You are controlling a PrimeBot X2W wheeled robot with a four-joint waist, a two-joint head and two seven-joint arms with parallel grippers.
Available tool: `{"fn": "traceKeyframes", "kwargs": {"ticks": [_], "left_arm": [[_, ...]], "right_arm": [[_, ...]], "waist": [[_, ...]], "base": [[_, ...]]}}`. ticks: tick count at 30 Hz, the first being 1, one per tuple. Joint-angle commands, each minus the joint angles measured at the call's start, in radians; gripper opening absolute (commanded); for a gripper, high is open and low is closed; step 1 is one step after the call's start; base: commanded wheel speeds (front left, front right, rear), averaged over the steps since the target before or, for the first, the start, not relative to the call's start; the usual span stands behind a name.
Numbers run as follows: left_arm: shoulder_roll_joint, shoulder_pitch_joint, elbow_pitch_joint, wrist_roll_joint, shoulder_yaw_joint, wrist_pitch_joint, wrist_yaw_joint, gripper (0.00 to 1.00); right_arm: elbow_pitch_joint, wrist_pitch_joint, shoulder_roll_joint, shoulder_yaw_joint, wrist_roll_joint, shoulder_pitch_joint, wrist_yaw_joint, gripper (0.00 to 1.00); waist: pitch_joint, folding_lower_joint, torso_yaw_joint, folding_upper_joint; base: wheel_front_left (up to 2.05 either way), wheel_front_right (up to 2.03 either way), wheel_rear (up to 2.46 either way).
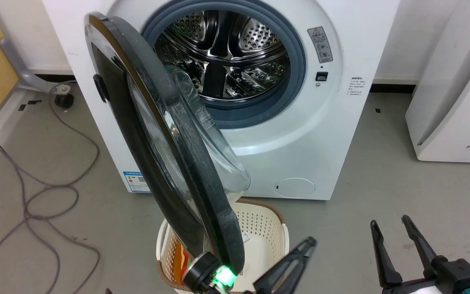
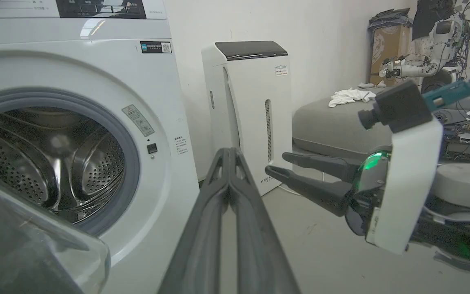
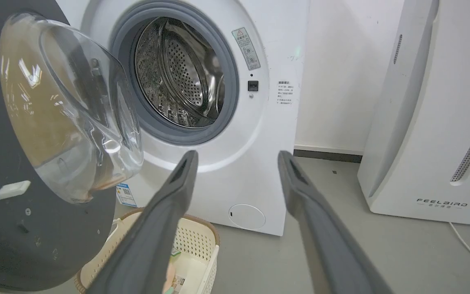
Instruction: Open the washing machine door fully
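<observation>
The washing machine door stands swung out from the white machine, its edge turned toward me and its glass bowl facing the bare steel drum. My left gripper is shut with nothing in it, just right of the door's lower rim; its wrist sits against that rim. The left wrist view shows the left gripper with its fingers pressed together, the bowl at lower left. My right gripper hangs open farther right, away from the door. The right wrist view has the right gripper facing the machine, the door to its left.
A cream laundry basket stands on the floor under the door's lower rim. A white air purifier stands right of the machine. Grey cables trail over the floor at the left, near a castor. Open grey floor lies between machine and purifier.
</observation>
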Motion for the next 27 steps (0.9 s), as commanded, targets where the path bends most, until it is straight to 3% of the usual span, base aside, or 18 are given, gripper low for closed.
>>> {"fn": "traceKeyframes", "kwargs": {"ticks": [1, 13, 27], "left_arm": [[0.005, 0.014, 0.029, -0.008, 0.017, -0.004, 0.013, 0.00], [0.028, 0.017, 0.141, -0.035, 0.128, -0.004, 0.064, 0.00], [0.032, 0.054, 0.130, -0.044, 0.178, -0.004, 0.081, 0.00]], "right_arm": [[-0.002, -0.004, 0.005, 0.000, 0.003, -0.004, 0.001, 1.00], [0.002, -0.004, 0.005, -0.005, 0.005, -0.003, 0.001, 1.00], [0.008, -0.004, 0.005, -0.012, 0.015, 0.011, 0.001, 1.00]], "waist": [[0.003, 0.0000, 0.001, 0.0000], [0.003, 0.0000, 0.017, 0.0000], [-0.002, 0.0000, 0.077, 0.0000]], "base": [[0.00, 0.00, 0.00], [0.00, 0.00, 0.00], [0.00, 0.00, 0.00]]}}
